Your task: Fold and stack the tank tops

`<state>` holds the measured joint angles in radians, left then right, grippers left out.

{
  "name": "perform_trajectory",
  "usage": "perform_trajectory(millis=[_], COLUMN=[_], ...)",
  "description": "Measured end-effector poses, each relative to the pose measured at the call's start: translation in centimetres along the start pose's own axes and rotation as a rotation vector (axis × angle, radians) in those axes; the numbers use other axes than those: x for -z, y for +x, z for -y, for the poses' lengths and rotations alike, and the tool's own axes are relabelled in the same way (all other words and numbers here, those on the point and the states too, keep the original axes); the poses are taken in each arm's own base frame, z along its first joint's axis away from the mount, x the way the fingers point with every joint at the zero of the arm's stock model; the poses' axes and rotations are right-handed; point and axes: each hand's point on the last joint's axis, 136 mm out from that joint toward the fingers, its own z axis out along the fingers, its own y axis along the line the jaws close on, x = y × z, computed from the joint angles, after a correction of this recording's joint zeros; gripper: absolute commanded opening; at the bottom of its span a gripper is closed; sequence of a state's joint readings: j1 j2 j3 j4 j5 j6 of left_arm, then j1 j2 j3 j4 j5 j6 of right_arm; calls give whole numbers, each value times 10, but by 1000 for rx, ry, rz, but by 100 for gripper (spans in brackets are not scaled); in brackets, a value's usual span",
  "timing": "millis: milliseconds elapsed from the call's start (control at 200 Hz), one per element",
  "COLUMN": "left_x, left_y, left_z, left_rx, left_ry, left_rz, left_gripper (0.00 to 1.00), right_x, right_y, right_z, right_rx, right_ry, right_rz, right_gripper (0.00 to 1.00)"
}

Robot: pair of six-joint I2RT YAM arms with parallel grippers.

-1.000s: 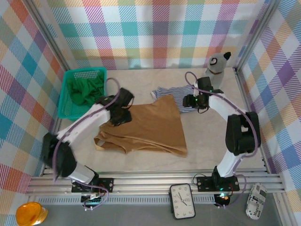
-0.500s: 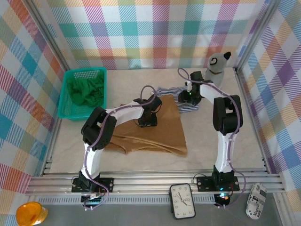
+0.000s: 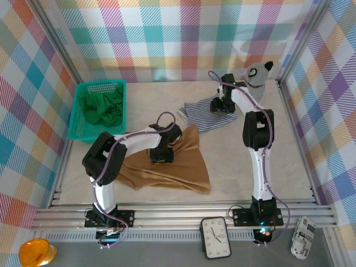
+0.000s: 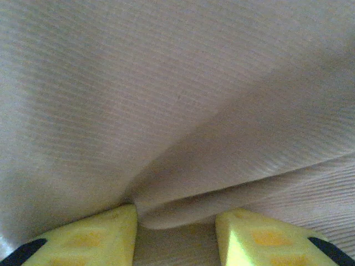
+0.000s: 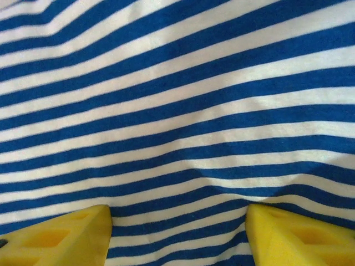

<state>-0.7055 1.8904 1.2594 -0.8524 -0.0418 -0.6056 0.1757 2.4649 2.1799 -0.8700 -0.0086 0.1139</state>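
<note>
We see the tan top [image 4: 177, 94] from very close, its fine ribbed weave plain to read, with soft creases fanning out from a spot low down. At the near edge sit the two yellow fingers [image 4: 83, 238] of the left gripper [image 4: 176, 235], standing somewhat apart. A rounded fold of the cloth bulges into the gap between them and presses against the left finger's inner edge.

You have bare surface [image 3: 285, 161] to the right and across the rear centre. A teal plastic mesh basket [image 3: 100, 84] blocks the rear left, and a grey-and-white plush toy [image 3: 257, 74] the rear right corner. The tan-brown cloth tank top [image 3: 178, 169] covers the middle, with the navy-and-white striped tank top [image 3: 201, 118] just behind it.
</note>
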Motion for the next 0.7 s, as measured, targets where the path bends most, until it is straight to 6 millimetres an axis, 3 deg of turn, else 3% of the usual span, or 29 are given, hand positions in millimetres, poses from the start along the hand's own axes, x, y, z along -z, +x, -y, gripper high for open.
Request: perform_trajectory(millis=[115, 275, 355, 420, 535, 615, 700], left_x=[28, 106, 122, 114, 72, 40, 13], left_y=[-27, -117, -150, -166, -191, -206, -222], left_z=[23, 98, 123, 137, 154, 158, 160], left_rx=[-21, -39, -31, -24, -2, 19, 38], left_ry=[24, 217, 287, 319, 330, 328, 330], left_rz=[27, 257, 335, 351, 333, 309, 296], left_gripper=[42, 40, 38, 36, 34, 32, 31], right_x=[-1, 14, 35, 53, 86, 96, 94], right_y=[-7, 8, 19, 24, 32, 42, 58], right_z=[1, -4, -8, -12, -21, -25, -26], right_rx=[-11, -5, 5, 15, 34, 42, 43], right_ry=[-34, -105, -137, -163, -209, -235, -254], right_rz=[12, 36, 59, 95, 171, 197, 191], right_gripper=[67, 69, 70, 70, 70, 70, 71])
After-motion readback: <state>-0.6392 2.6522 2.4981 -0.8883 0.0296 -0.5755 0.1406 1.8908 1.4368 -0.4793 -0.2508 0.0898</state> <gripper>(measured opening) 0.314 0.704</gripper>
